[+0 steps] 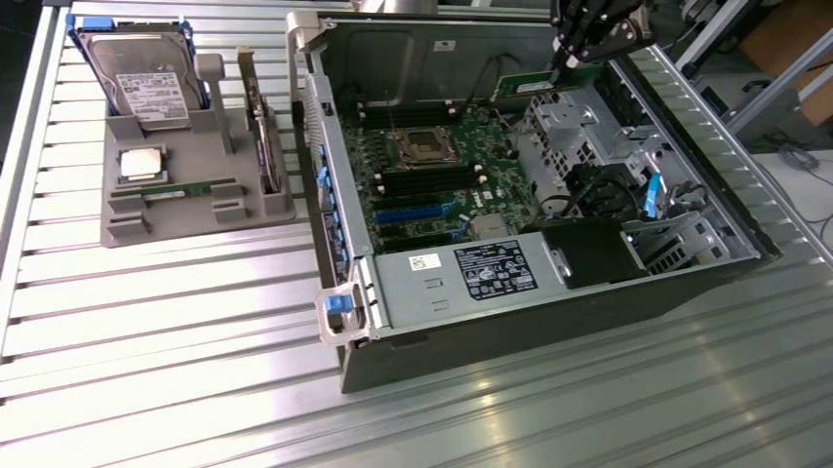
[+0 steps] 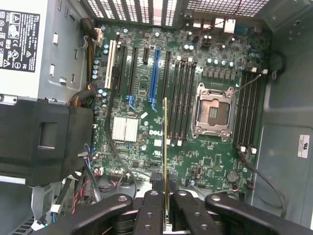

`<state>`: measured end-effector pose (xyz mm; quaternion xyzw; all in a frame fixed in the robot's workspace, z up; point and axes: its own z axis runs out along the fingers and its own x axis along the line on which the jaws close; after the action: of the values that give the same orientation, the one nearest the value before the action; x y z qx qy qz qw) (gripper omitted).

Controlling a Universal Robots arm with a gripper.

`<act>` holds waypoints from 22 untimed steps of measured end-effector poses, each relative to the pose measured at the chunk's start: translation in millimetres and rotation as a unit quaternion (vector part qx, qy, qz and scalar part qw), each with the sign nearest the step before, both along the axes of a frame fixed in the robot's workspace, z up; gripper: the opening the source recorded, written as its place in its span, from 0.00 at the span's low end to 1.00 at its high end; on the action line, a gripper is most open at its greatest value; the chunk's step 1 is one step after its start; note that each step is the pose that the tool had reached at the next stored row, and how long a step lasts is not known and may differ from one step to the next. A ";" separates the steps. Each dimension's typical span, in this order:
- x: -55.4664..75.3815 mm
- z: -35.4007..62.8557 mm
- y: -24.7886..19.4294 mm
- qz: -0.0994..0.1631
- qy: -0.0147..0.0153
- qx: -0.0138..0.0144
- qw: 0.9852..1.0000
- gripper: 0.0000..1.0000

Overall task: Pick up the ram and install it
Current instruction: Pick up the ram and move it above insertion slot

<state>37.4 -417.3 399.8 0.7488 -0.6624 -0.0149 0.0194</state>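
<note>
**Gripper** (image 1: 564, 60): Your tool hangs over the far corner of the computer case (image 1: 390, 44), clenched on the ram stick (image 1: 540, 88). In the wrist view the fingers (image 2: 154, 188) pinch the stick from both faces.

**Ram stick** (image 2: 165, 142): It is held in the air above the motherboard (image 2: 142, 147) and juts edge-on past the fingers. As far as you can judge, it touches nothing but them.

**Memory slots** (image 2: 182, 98): These black rows lie on either side of the empty processor socket (image 2: 213, 111), and all look unfilled. The stick runs lengthwise with the rows but appears offset to one side of them.

**Thin cable** (image 2: 250, 82): It crosses the rows on the far side of the socket.

**Tray** (image 1: 195, 219): It sits on the table (image 1: 156, 331), to the exterior view's left of the case. It holds a hard drive (image 1: 146, 83), a processor chip (image 1: 140, 164) and a spare stick (image 1: 176, 192) standing on edge in its groove.

**Step in hand:** By the look of it, the pickup is done and you are in the carry, with the stick over the open case. The install is not yet made.

**What seating calls for, in my judgement:**
- Bring the stick's lower edge squarely over one slot.
- Match its notch to the slot's key.
- Have the end latches swung open; you cannot tell from here whether they are.
- Press straight down and evenly, so neither end rides high.
- Choose a row clear of the cable.
</note>
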 end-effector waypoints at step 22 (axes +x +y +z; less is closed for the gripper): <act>20.7 0.0 0.0 0.000 0.000 -0.001 1.000 0.14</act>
<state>58.1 -417.3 399.8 0.7488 -0.6624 -0.0140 0.0204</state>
